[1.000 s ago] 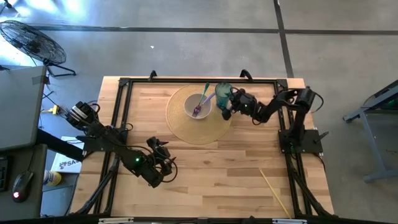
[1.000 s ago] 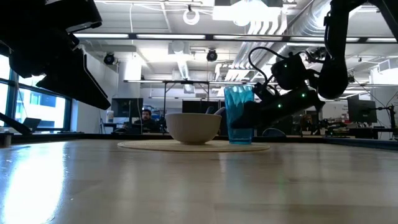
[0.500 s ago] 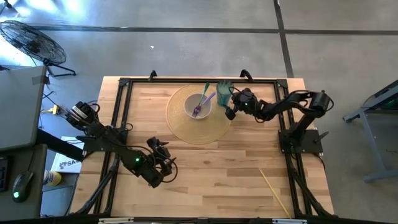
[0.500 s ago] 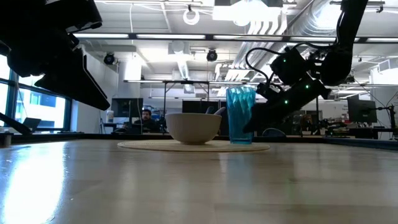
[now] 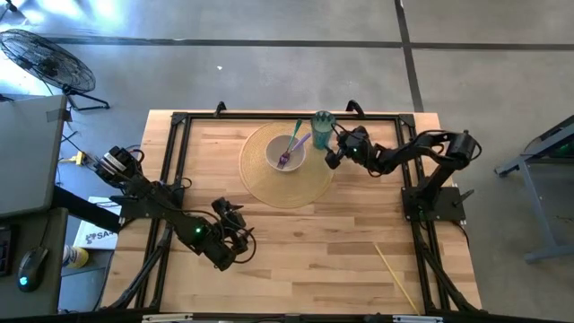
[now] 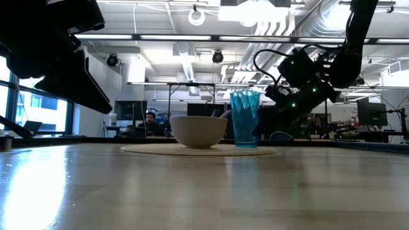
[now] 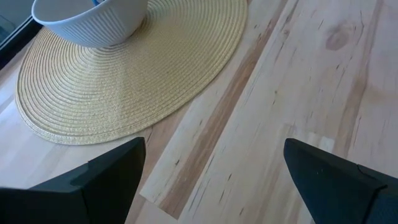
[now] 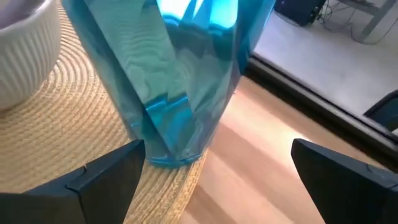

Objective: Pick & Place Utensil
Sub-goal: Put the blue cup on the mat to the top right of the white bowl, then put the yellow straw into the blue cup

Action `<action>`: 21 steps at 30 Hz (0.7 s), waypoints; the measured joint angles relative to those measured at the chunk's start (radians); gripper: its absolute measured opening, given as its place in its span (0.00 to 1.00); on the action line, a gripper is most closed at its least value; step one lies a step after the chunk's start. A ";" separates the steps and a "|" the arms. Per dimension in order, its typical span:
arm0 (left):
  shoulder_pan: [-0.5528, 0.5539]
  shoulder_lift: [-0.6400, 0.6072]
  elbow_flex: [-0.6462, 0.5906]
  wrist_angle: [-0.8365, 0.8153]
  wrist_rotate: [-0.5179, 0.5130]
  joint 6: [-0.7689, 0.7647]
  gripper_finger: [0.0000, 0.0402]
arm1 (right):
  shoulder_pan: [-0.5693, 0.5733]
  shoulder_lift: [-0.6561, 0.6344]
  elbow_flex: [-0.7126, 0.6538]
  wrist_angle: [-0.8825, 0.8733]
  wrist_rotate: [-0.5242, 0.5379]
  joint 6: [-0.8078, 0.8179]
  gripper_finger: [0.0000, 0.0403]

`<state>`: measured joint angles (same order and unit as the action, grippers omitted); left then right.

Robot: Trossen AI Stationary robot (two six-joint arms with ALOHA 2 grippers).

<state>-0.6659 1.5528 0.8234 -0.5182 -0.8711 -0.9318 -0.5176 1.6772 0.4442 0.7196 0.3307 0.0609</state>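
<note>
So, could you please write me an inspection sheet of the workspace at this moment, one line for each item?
Surface: light wooden table with a black frame along its edges.
Job's things: round woven straw placemat; white ribbed bowl on it, holding a purple utensil and a green utensil; translucent blue plastic cup upright at the mat's edge.
Clutter: thin pale stick lying on the table near the right arm's side.
Grippers: right gripper beside the cup, jaws open and apart from it; left gripper waiting over bare wood, jaws open.
Cables: wiring looped on the right arm, seen in the low view.
Surroundings: floor fan; a person far behind the table.
</note>
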 joint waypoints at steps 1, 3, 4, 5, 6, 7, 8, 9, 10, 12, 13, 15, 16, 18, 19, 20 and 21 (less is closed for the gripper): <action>0.000 0.000 0.000 -0.001 0.000 0.000 0.94 | 0.000 0.000 0.000 -0.005 -0.005 0.007 0.99; 0.000 -0.007 0.000 -0.014 0.009 -0.001 0.94 | 0.000 -0.004 0.000 -0.034 -0.009 0.010 0.99; 0.000 -0.013 0.000 -0.019 0.013 -0.004 0.94 | 0.002 -0.013 0.000 -0.065 -0.009 0.012 0.99; 0.000 -0.020 0.000 -0.024 0.016 -0.011 0.94 | 0.004 -0.027 0.000 -0.101 -0.010 0.021 0.98; -0.002 -0.029 0.000 -0.039 0.015 -0.019 0.94 | 0.005 -0.047 0.000 -0.141 -0.013 0.034 0.98; -0.003 -0.039 0.000 -0.056 0.011 -0.024 0.94 | 0.008 -0.073 0.000 -0.186 -0.021 0.050 0.99; -0.005 -0.049 0.000 -0.068 0.007 -0.029 0.94 | 0.013 -0.102 0.000 -0.234 -0.025 0.068 0.99; -0.010 -0.057 0.001 -0.081 0.000 -0.038 0.94 | 0.021 -0.135 0.000 -0.289 -0.026 0.087 0.99; -0.011 -0.068 0.001 -0.102 -0.008 -0.042 0.94 | 0.032 -0.170 0.000 -0.348 -0.027 0.110 0.99; -0.016 -0.085 0.001 -0.130 -0.020 -0.042 0.94 | 0.069 -0.247 0.000 -0.463 -0.036 0.156 0.99; -0.016 -0.093 0.001 -0.149 -0.023 -0.042 0.94 | 0.094 -0.285 0.000 -0.522 -0.042 0.179 0.98; -0.015 -0.108 0.001 -0.198 -0.027 -0.042 0.94 | 0.158 -0.356 0.000 -0.635 -0.045 0.244 0.97; -0.015 -0.115 0.001 -0.218 -0.029 -0.042 0.94 | 0.196 -0.389 0.000 -0.694 -0.046 0.284 0.96; -0.015 -0.129 0.001 -0.264 -0.030 -0.044 0.94 | 0.276 -0.448 0.000 -0.792 -0.049 0.365 0.95; -0.015 -0.137 0.001 -0.279 -0.029 -0.044 0.94 | 0.315 -0.474 0.000 -0.837 -0.049 0.408 0.94; -0.015 -0.142 0.001 -0.289 -0.026 -0.045 0.94 | 0.356 -0.498 0.000 -0.885 -0.049 0.454 0.93; -0.015 -0.149 0.001 -0.302 -0.022 -0.045 0.94 | 0.395 -0.518 0.005 -0.939 -0.049 0.500 0.93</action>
<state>-0.6807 1.4041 0.8242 -0.8202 -0.8930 -0.9764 -0.1228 1.1593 0.4489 -0.2193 0.2813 0.5609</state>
